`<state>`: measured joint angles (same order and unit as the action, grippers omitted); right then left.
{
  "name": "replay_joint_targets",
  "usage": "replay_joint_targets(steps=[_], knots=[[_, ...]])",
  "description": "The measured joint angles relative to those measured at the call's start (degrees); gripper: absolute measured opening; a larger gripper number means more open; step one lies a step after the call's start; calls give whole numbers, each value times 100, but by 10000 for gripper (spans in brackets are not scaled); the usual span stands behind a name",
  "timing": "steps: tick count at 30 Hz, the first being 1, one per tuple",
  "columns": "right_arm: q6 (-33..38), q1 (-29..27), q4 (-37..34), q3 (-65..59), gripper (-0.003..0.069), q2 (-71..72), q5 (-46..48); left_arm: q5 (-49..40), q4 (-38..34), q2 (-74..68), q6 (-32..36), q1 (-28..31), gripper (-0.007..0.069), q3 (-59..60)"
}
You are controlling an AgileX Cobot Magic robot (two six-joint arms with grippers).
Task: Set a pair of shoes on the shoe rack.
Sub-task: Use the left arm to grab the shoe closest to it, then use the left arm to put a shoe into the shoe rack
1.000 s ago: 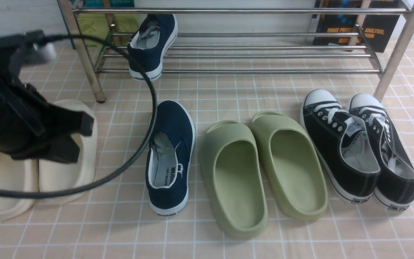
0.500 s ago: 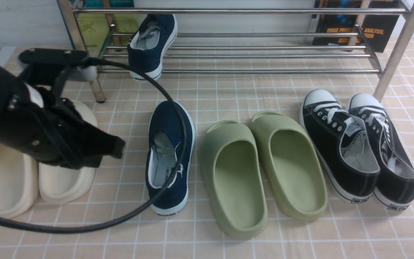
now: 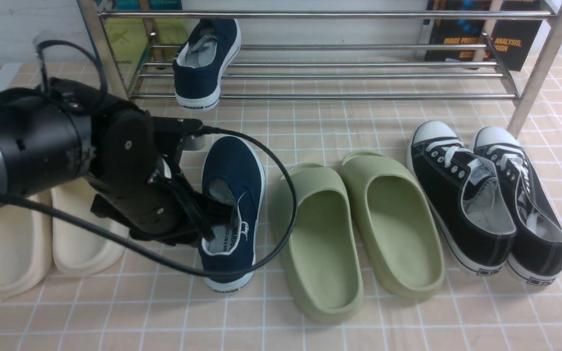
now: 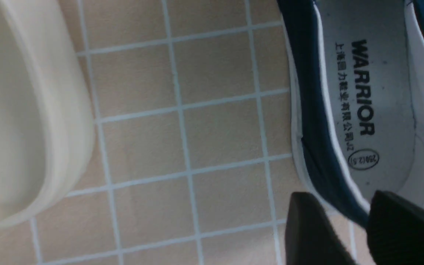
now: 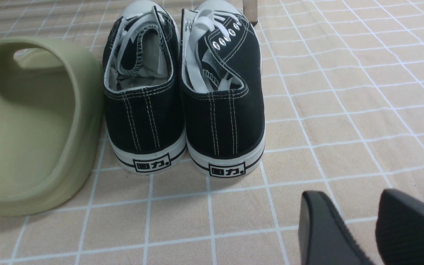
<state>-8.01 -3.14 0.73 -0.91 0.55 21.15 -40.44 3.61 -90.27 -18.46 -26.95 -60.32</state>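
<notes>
My left gripper (image 4: 348,235) has come across from the cream slides (image 3: 12,253) and down to the navy shoe (image 3: 234,170) on the floor. Its jaws were pressed together a moment ago and now they are spread. Both fingers are still above the heel, not yet around the side wall. The other navy shoe (image 3: 203,68) already rests on the shoe rack (image 3: 359,96), well ahead of my gripper. I judge that lowering and closing on this wall comes next. My right gripper (image 5: 359,228) is spread too and holds nothing.
</notes>
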Motion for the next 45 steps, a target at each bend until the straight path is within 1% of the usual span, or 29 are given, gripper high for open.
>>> replay_joint_targets(steps=[1, 4, 6, 8, 11, 12, 14, 15, 17, 19, 20, 22, 25, 27, 32, 39, 41, 43, 45], knots=[[0, 0, 0, 0, 240, 0, 0, 170, -49, -110, -6, 0, 374, 0], [0, 0, 0, 0, 240, 0, 0, 558, -65, -298, -17, 0, 470, 0], [0, 0, 0, 0, 240, 0, 0, 839, -53, -470, -88, 0, 507, 0], [0, 0, 0, 0, 240, 0, 0, 959, 31, -637, -203, 7, 510, 0], [0, 0, 0, 0, 240, 0, 0, 997, 128, -889, -307, 7, 467, 0], [0, 0, 0, 0, 240, 0, 0, 997, 139, -972, -322, 7, 430, 0], [0, 0, 0, 0, 240, 0, 0, 997, 206, -1054, -335, 7, 326, 0], [0, 0, 0, 0, 240, 0, 0, 997, 224, -1068, -339, 7, 248, -7], [0, 0, 0, 0, 240, 0, 0, 896, 249, -1043, -342, 7, 126, -109], [0, 0, 0, 0, 240, 0, 0, 535, 359, -960, -342, 14, 43, -359], [0, 0, 0, 0, 240, 0, 0, 535, 368, -951, -342, 15, 40, -387], [0, 0, 0, 0, 240, 0, 0, 167, 496, -850, -336, 26, 29, -639], [0, 0, 0, 0, 240, 0, 0, -434, 752, -736, -310, 26, 29, -1364], [0, 0, 0, 0, 240, 0, 0, -494, 773, -745, -310, 26, 29, -1748], [0, 0, 0, 0, 240, 0, 0, -468, 750, -1012, -297, 109, 29, -2517], [0, 0, 0, 0, 240, 2, 0, -334, 249, -2020, -297, 613, 29, -3621], [0, 0, 0, 0, 240, 2, 0, -263, 199, -2221, -297, 648, 29, -3821], [0, 0, 0, 0, 240, 2, 0, -61, 92, -2708, -335, 655, 31, -4341], [0, 0, 0, 0, 240, 2, 0, 4, 66, -2829, -364, 655, 32, -4483]])
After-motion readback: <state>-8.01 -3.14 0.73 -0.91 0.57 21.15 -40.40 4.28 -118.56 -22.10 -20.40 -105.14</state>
